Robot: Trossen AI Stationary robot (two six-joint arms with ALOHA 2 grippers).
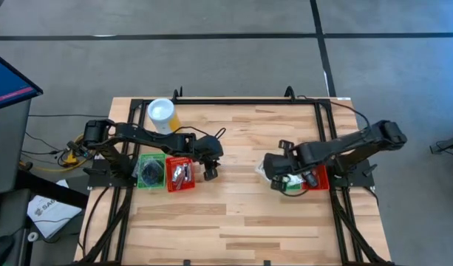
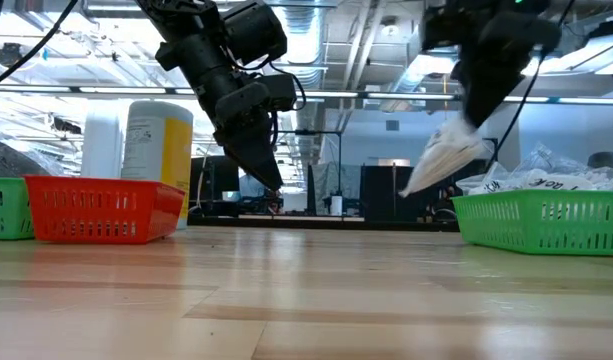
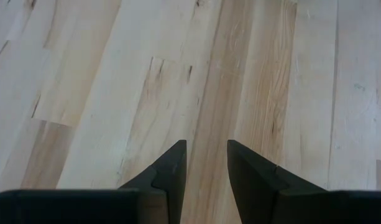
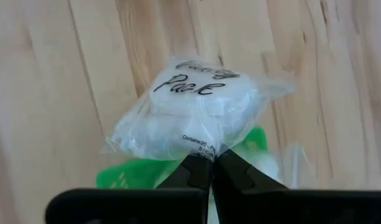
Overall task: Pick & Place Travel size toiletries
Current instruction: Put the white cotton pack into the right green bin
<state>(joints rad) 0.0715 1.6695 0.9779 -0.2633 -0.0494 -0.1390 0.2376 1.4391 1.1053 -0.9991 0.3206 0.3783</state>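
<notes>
Pale butcher-block planks make up the table (image 1: 241,214), which stands on a grey floor with a workshop visible beyond it in the low view. At about three o'clock on the table, the right gripper (image 4: 212,163) has its fingers pinched together on the edge of a clear plastic sachet (image 4: 193,115) with dark print and white contents; in the low view the sachet (image 2: 446,155) hangs in the air, above and just to the nine o'clock side of a green tray (image 2: 541,222) heaped with more white sachets (image 2: 546,180). From above, that green tray (image 1: 291,186) sits touching a red tray (image 1: 318,177) at its three o'clock side, both largely under the right arm. At roughly nine o'clock on the table, the left gripper (image 3: 206,163) hovers over bare wood with its fingers slightly apart and nothing between them. Just to its nine o'clock side lies another red tray (image 1: 180,173) holding small silvery tubes (image 1: 182,174), then a green tray (image 1: 151,170) holding black round items (image 1: 151,173). At twelve o'clock from those trays stands a yellow cylinder with a white top (image 1: 162,114).
</notes>
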